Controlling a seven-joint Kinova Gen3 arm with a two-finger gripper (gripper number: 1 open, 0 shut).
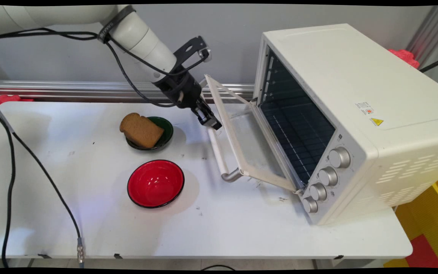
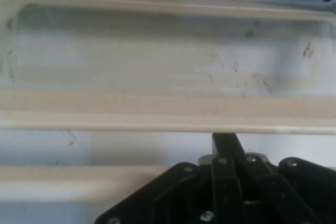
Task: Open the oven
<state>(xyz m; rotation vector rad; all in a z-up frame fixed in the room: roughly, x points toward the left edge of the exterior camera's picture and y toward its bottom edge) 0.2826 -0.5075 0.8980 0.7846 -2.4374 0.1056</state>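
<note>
A white toaster oven (image 1: 356,95) stands on the right of the table, its glass door (image 1: 249,140) hanging partly open and tilted towards the left. My gripper (image 1: 212,122) is near the middle of the door's handle bar (image 1: 219,152), fingers closed together and touching it. In the hand view, the shut fingertips (image 2: 226,142) poke past the handle (image 2: 79,182) into the gap below the door's upper frame (image 2: 157,114). Nothing is held between them.
Left of the door, a slice of brown bread (image 1: 141,130) lies in a small green bowl (image 1: 167,128). A red bowl (image 1: 155,183) holding nothing sits nearer the front. A black cable (image 1: 51,182) trails across the table's left side.
</note>
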